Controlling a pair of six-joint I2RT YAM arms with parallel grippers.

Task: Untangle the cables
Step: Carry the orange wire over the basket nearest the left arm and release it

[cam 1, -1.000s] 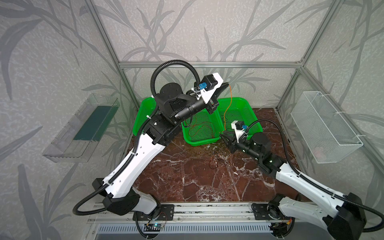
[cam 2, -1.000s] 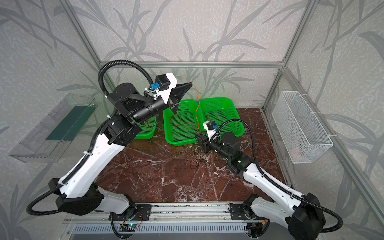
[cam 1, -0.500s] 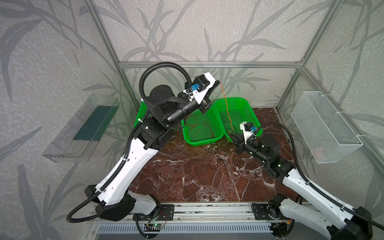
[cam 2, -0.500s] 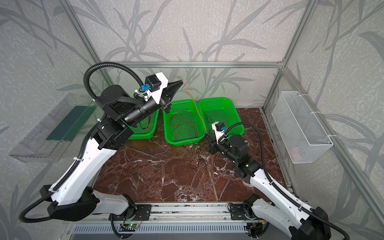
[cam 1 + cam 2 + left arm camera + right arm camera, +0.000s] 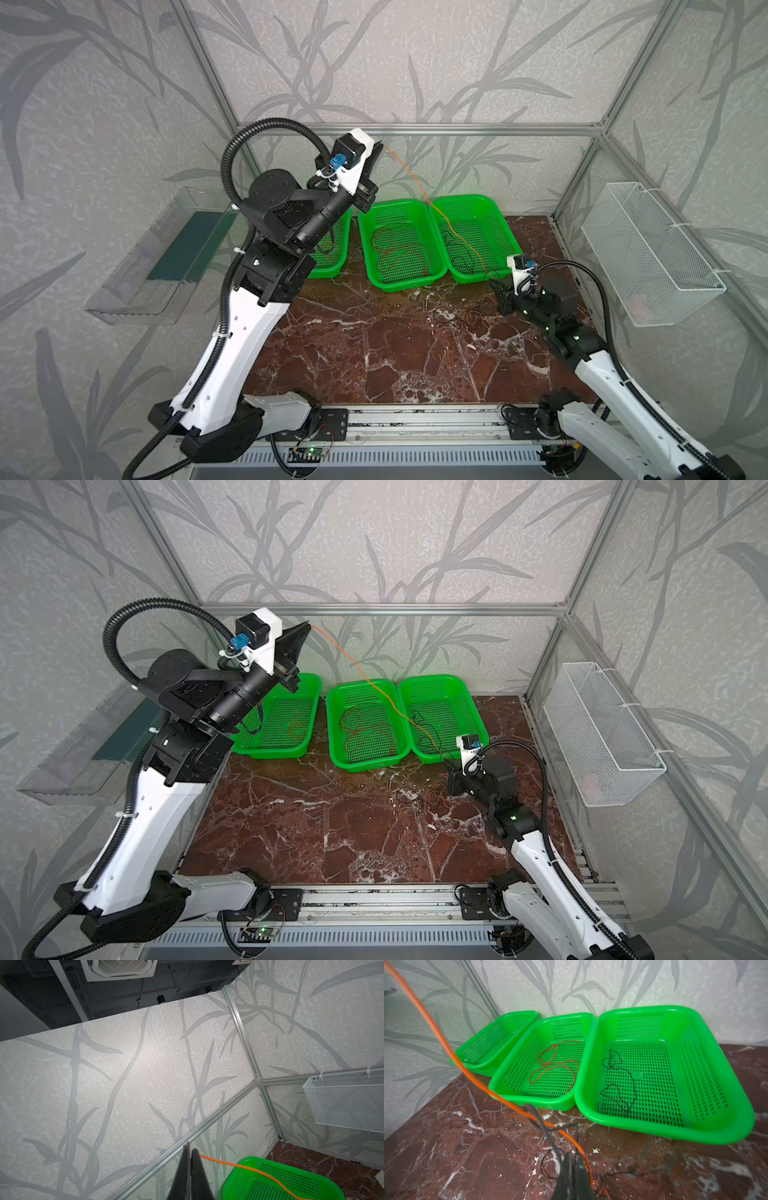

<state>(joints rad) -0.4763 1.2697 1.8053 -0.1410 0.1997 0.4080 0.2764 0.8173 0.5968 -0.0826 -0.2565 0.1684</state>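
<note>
Drawn farther apart, left fingers (image 5: 185,1165) grip orange cable (image 5: 353,667); right fingers (image 5: 568,1165) clenched.

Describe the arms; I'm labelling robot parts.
White shells, black joints and bases on the left arm and right arm, each with a black corrugated hose. White wrist brackets carry blue connectors. The left pincer and right pincer are black, tapering to thin tips. Green lights dot the right arm.

High in the upper left, the left gripper (image 5: 306,626) pinches an orange cable (image 5: 349,663). The cable slants taut down across the middle green basket (image 5: 365,766) and the right green basket (image 5: 432,678) toward the right gripper (image 5: 449,766), low at centre right. Just below lies a tangle of black and orange cables (image 5: 419,798) on the marble table (image 5: 311,833).
</note>
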